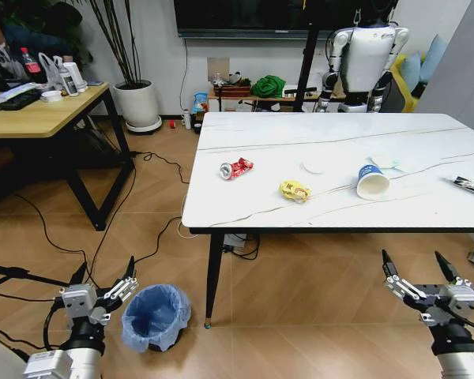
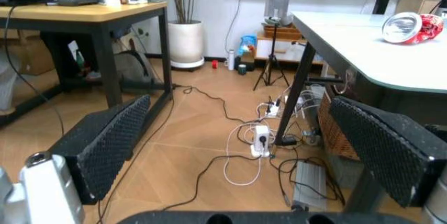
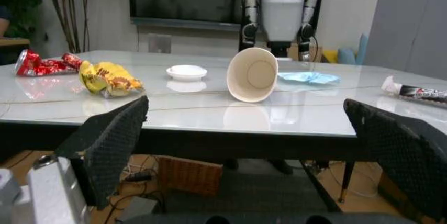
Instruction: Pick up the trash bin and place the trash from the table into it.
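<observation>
Both the left gripper [image 1: 104,278] and right gripper [image 1: 415,267] hang wide open and empty, the trash bin [image 1: 155,317] at the left one's 4 o'clock, litter on the counter [image 1: 332,158].

Trash [image 1: 295,190] on table [image 1: 253,213]; blue-lined bin [image 1: 154,317] on floor

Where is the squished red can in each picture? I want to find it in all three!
Head view: the crushed red can lies on the table, near its left end, left of the yellow wrapper.
Left wrist view: the can sits at the upper right, on the table's edge.
Right wrist view: the can is at the far left, beside the wrapper.
Shared landmark: the white marble table.
</observation>
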Controlling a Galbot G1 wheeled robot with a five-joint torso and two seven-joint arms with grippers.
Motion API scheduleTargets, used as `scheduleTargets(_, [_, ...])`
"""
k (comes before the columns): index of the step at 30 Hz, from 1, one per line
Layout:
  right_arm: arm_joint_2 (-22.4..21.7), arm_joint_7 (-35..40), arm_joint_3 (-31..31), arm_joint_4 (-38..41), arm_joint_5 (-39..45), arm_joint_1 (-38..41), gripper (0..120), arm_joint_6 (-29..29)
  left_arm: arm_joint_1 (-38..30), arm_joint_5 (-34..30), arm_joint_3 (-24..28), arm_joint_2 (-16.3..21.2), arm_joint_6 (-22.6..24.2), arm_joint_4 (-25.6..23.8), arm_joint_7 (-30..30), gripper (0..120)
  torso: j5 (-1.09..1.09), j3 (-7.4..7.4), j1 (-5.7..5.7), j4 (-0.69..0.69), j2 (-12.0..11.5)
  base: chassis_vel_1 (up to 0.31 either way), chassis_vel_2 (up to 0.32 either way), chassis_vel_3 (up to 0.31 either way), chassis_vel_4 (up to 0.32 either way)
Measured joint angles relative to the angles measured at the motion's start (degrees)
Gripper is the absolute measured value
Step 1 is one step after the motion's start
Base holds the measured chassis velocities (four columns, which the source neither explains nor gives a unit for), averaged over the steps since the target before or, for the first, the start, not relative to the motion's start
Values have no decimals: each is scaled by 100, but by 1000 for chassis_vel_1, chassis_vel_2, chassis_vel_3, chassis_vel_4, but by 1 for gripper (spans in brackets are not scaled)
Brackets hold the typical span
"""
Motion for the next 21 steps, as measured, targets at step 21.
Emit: scheduleTargets(21, [23,-7,-2,6,-4,-7,100,-13,-26,-34,22,-3,-34,37,21,100,0,0,0,0,0,0,0,0,0])
